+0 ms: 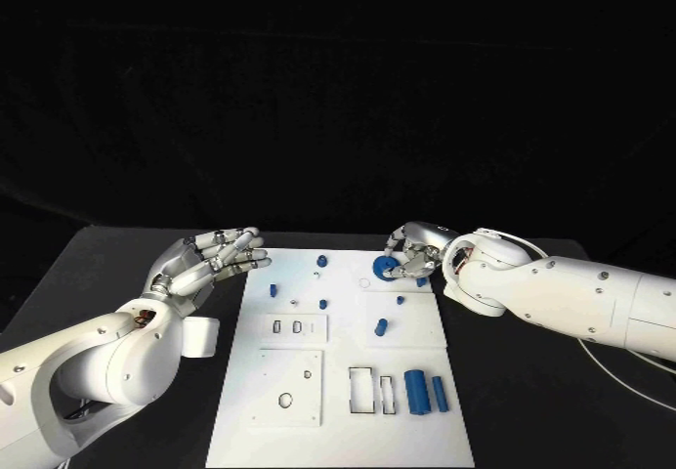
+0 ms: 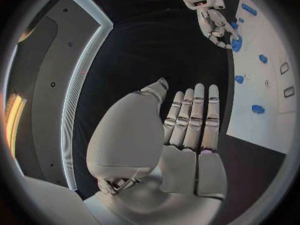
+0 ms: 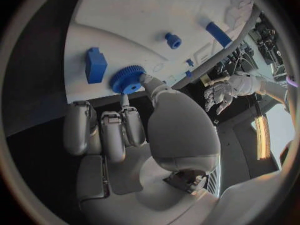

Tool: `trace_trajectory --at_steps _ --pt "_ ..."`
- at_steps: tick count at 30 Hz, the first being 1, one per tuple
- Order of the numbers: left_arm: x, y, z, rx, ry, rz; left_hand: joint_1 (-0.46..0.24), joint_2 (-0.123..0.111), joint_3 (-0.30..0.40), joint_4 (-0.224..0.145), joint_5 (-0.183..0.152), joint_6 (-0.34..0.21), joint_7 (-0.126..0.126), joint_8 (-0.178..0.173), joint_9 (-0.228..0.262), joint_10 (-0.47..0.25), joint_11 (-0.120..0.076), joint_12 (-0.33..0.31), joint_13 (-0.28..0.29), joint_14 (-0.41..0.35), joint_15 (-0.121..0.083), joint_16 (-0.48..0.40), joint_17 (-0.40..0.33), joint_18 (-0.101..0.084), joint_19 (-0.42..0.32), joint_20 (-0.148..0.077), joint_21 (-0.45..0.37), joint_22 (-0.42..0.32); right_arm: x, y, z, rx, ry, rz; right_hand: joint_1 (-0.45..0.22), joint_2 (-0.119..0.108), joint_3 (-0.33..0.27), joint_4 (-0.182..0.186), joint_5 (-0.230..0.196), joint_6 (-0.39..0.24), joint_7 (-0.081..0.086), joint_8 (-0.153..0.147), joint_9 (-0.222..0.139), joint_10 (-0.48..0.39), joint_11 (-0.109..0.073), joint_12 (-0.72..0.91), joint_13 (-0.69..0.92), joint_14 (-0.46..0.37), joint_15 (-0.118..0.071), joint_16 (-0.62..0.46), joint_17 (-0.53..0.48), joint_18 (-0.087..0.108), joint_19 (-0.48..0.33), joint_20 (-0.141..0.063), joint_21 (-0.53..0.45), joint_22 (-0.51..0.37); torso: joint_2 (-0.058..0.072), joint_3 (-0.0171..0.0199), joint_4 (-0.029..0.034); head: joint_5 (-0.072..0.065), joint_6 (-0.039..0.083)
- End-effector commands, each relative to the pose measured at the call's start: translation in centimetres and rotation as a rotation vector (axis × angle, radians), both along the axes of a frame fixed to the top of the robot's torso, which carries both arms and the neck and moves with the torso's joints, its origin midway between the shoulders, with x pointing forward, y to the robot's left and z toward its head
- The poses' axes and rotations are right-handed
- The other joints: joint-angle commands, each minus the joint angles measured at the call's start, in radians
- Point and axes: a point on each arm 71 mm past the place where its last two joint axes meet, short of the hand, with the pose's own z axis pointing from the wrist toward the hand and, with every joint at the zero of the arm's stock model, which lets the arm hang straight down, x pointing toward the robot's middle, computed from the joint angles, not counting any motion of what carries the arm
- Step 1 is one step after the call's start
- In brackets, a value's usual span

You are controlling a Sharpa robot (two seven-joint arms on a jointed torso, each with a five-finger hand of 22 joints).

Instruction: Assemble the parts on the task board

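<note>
Two silver hands flank the white task board (image 1: 338,391): the right hand (image 1: 411,256) pinches a blue toothed gear (image 1: 385,266), the left hand (image 1: 211,258) hovers empty with fingers extended

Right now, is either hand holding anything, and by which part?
The right hand pinches the round blue toothed gear by its rim, on the white task board. The left hand holds nothing.
</note>
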Motion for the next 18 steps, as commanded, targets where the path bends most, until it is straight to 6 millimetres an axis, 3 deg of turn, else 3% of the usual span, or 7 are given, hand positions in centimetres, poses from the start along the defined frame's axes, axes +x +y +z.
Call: trace_trajectory --at_steps 1,8,18 --pt "-0.04 -0.26 0.11 -0.008 -0.005 -0.023 -0.004 -0.003 0.002 -0.002 0.0 -0.007 0.022 -0.005 -0.002 -0.002 0.003 -0.006 0.0 0.004 0.004 -0.006 0.001 0.013 0.01 0.0 0.002 -0.001 -0.18 0.1 -0.57 -0.027 0.02 0.012 0.01 0.0 0.009 0.0 0.003 0.005 -0.002 0.01 0.002 -0.003 0.002 0.007 0.065 0.079 0.005 0.007 0.136 -0.007 0.006 0.002 0.003 0.001 0.001 -0.0004 -0.0004 0.001 -0.002" --pt "-0.02 -0.22 0.09 -0.007 -0.004 -0.023 -0.004 -0.003 0.002 -0.002 0.0 -0.007 0.022 -0.005 -0.002 -0.002 0.003 -0.006 0.0 0.004 0.004 -0.006 0.001 0.013 0.01 0.0 0.002 -0.001 -0.27 0.08 -0.55 -0.041 -0.001 0.02 0.024 0.005 0.033 -0.005 -0.016 0.034 -0.009 0.035 0.007 0.001 -0.004 0.013 0.072 0.079 0.0 0.007 0.137 -0.007 0.007 -0.002 0.006 0.008 0.0 -0.0002 0.0002 0.001 -0.003" --pt "0.0 -0.16 0.08 -0.006 -0.003 -0.021 -0.004 -0.003 0.002 -0.002 0.0 -0.007 0.022 -0.005 -0.002 -0.002 0.003 -0.006 0.0 0.004 0.004 -0.006 0.001 0.013 0.01 0.0 0.002 -0.001 -0.42 0.28 -0.25 -0.064 -0.062 0.051 0.056 0.014 0.126 -0.034 -0.058 0.077 -0.023 0.071 0.006 0.009 -0.017 0.021 0.085 0.08 -0.011 0.009 0.144 -0.01 0.013 -0.011 0.012 0.023 0.0 -0.0006 0.0003 0.003 -0.005"
